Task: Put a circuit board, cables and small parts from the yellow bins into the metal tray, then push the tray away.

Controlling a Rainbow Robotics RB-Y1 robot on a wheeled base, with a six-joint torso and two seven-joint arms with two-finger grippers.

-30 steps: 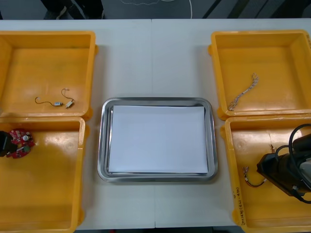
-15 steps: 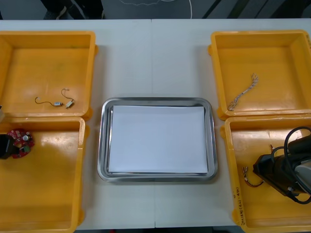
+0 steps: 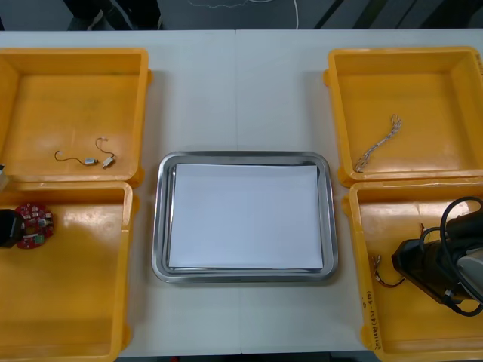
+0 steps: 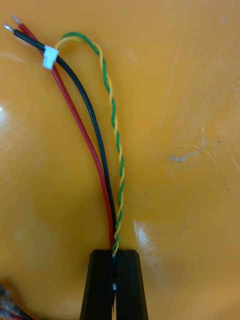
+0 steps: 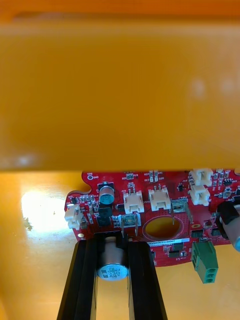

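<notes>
A round red circuit board [image 3: 35, 225] lies at the far wall of the near left yellow bin [image 3: 75, 302]. My left gripper [image 3: 10, 227] is at that wall. In the left wrist view my left gripper [image 5: 113, 252] is shut on a silver cylinder standing on the circuit board [image 5: 160, 212]. A cable [image 3: 382, 274] of red, black and twisted green-yellow wires lies in the near right yellow bin [image 3: 407, 332]. My right gripper [image 3: 400, 262] is low over it. In the right wrist view my right gripper [image 4: 116, 260] is shut on one end of the cable [image 4: 102, 150].
The metal tray [image 3: 162, 226], white inside, sits between the bins. The far left bin [image 3: 75, 98] holds small metal parts [image 3: 92, 159] on thin wires. The far right bin [image 3: 423, 90] holds a twisted cable [image 3: 377, 143].
Both grippers have gone from open to shut, the left on the circuit board, the right on the cable. The board has settled flatter and the right gripper has edged toward the cable.
</notes>
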